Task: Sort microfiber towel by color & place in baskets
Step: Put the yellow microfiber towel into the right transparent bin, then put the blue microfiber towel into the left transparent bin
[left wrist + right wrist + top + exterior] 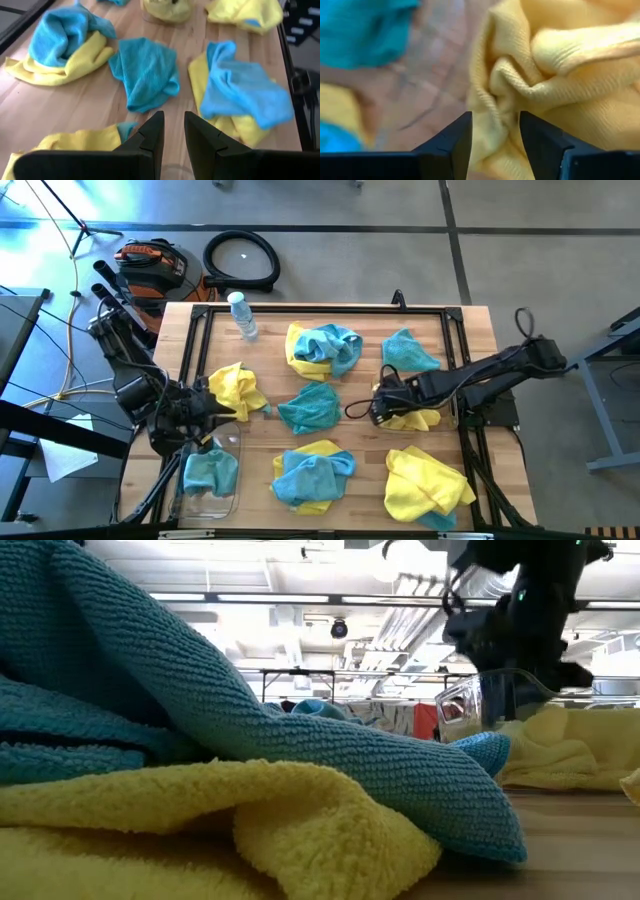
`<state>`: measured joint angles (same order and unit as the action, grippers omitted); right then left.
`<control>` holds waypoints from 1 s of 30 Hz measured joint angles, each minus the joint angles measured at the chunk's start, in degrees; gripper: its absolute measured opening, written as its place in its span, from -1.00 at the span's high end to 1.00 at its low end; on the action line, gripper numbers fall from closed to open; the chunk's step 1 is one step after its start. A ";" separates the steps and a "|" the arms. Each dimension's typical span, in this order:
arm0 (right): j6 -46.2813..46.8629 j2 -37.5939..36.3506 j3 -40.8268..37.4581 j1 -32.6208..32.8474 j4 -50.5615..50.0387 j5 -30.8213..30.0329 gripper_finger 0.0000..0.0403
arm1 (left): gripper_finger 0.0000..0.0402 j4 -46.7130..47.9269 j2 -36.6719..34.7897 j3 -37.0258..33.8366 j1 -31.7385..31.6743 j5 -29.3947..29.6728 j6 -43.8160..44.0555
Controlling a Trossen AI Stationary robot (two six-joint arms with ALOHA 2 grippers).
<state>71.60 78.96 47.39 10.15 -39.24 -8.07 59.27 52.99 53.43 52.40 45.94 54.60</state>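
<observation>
My right gripper [380, 408] hangs open over a crumpled yellow microfiber towel [555, 75], pointing steeply down, its fingers on either side of a raised fold. That towel lies in a clear basket [465, 705] at the table's right. My left gripper [173, 135] stands open with nothing between its fingers, above the table's left side beside a yellow towel [238, 388]. A second clear basket [190, 498] at the near left corner holds a teal towel [210, 470]. Loose teal and yellow towels lie across the table. My right gripper's open fingers [455, 140] come from above at a fold of the yellow towel [502, 100], which rests crumpled beneath them. Whether the fingers touch the cloth, I cannot tell.
Loose piles lie at the far middle [322, 348], far right [408, 350], centre [310, 406], near middle [312, 475] and near right [425, 485]. A clear water bottle [242, 315] lies at the far left. A black frame rims the wooden table.
</observation>
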 joint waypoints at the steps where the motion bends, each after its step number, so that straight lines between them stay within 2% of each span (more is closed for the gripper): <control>1: -0.77 -1.24 0.37 0.00 -0.08 -0.01 0.20 | 0.69 -1.03 0.00 0.00 -1.05 0.06 -1.00; 6: -3.08 -7.78 2.15 0.00 -3.50 -0.86 0.20 | 0.69 -8.85 1.44 0.00 -8.52 -1.99 -10.25; 11: -4.45 -15.22 3.29 1.02 -10.76 -2.30 0.20 | 0.69 -20.26 4.65 0.03 -17.80 -8.52 -18.82; 16: -5.04 -24.18 3.43 4.15 -18.66 -7.01 0.20 | 0.69 -30.52 9.62 0.04 -26.68 -13.86 -22.65; 22: -5.74 -32.69 3.43 6.24 -27.31 -8.64 0.21 | 0.69 -42.59 16.31 0.08 -35.98 -19.49 -26.40; 25: -8.23 -35.29 3.43 6.32 -27.87 -8.87 0.21 | 0.69 -42.86 20.02 2.84 -40.63 -21.73 -26.73; 30: -12.45 -37.59 3.43 6.32 -27.88 -11.10 0.21 | 0.69 -39.86 27.45 12.15 -47.53 -25.02 -30.54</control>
<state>59.15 41.37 50.83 16.47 -67.11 -19.16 19.41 80.44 65.58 4.87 20.92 24.06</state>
